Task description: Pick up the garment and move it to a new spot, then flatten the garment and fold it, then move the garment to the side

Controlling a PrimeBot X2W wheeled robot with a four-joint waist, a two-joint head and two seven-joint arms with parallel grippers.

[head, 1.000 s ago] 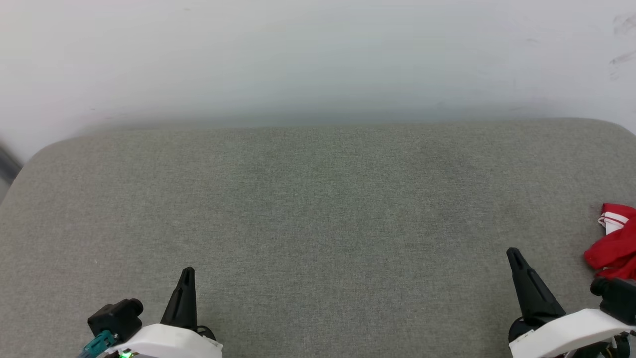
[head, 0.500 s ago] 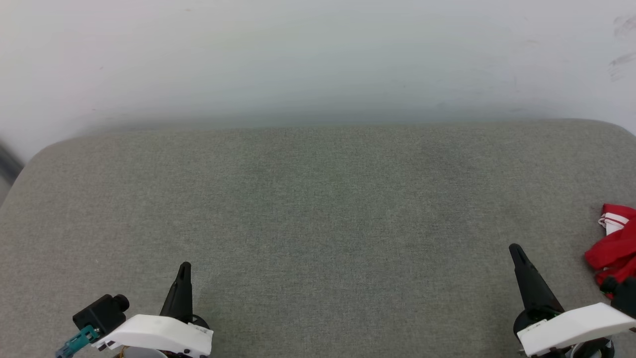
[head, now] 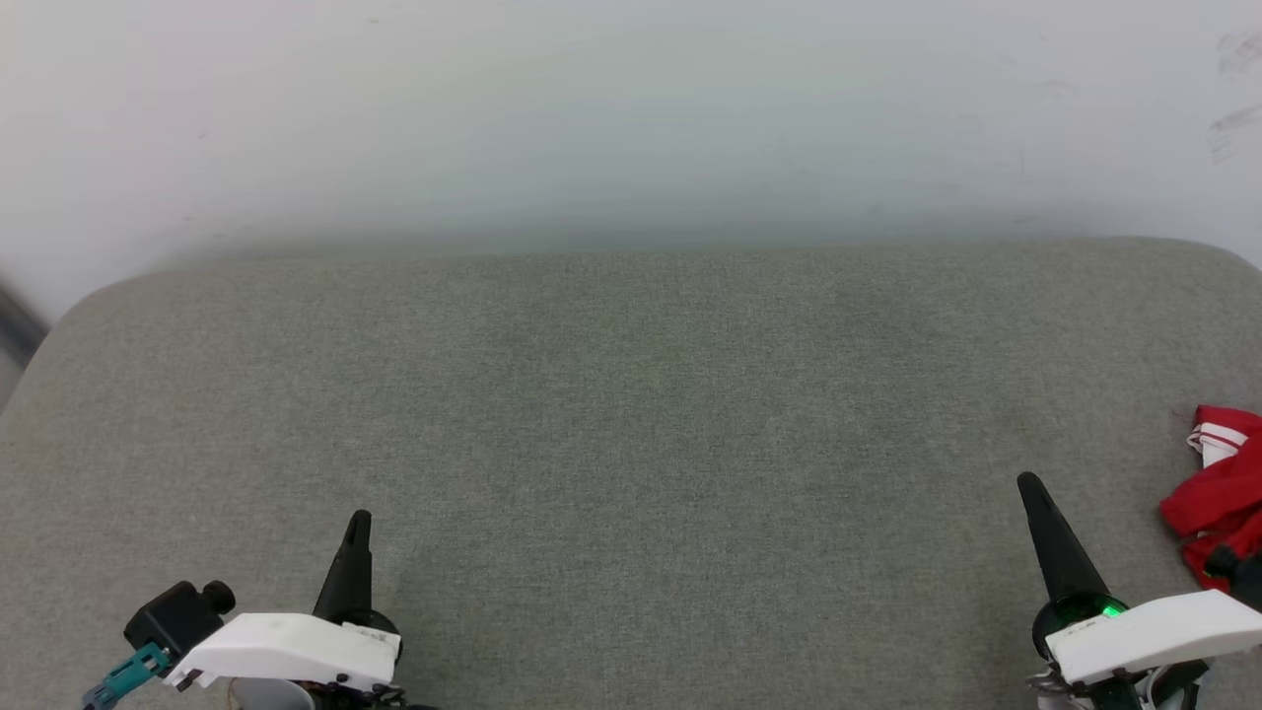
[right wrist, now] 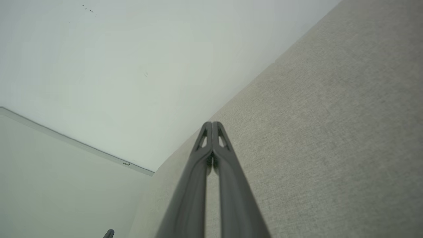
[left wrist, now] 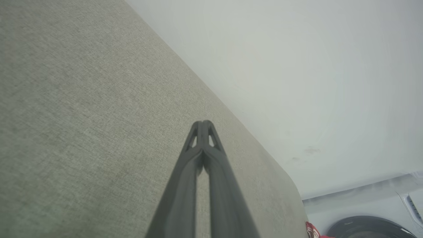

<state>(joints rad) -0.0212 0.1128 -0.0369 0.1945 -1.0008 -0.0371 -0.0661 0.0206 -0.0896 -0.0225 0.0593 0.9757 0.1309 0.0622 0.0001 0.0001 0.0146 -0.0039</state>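
The one thing here that could hold anything is a white appliance (left wrist: 366, 228) with a dark round door, low at the right of the left wrist view, beyond the right end of the grey fabric surface (head: 631, 394) (what is inside it cannot be made out).

There is one garment (head: 1221, 498). It is a crumpled red heap with a white patch and red-and-white stripe trim at its far end. It lies on the near-right part of the surface, at the right edge of the head view, where the frame cuts it off (how much more lies beyond cannot be told). It is just beside the right arm's white wrist housing (head: 1149, 636), and nothing grips it.

There are two grippers, one at each near corner. The left gripper (head: 357, 520) is at the near left and points toward the far side. Its two dark fingers are pressed together into a single tip with nothing between them, and its wrist view shows them closed over bare fabric. The right gripper (head: 1028, 480) is at the near right with its tip leaning a little to the left. It is clenched on nothing too, and its fingertips meet in its wrist view. One green light (head: 1104, 611) glows at its base.

The surface has rounded far corners and meets one pale wall (head: 631, 118) along its far edge.
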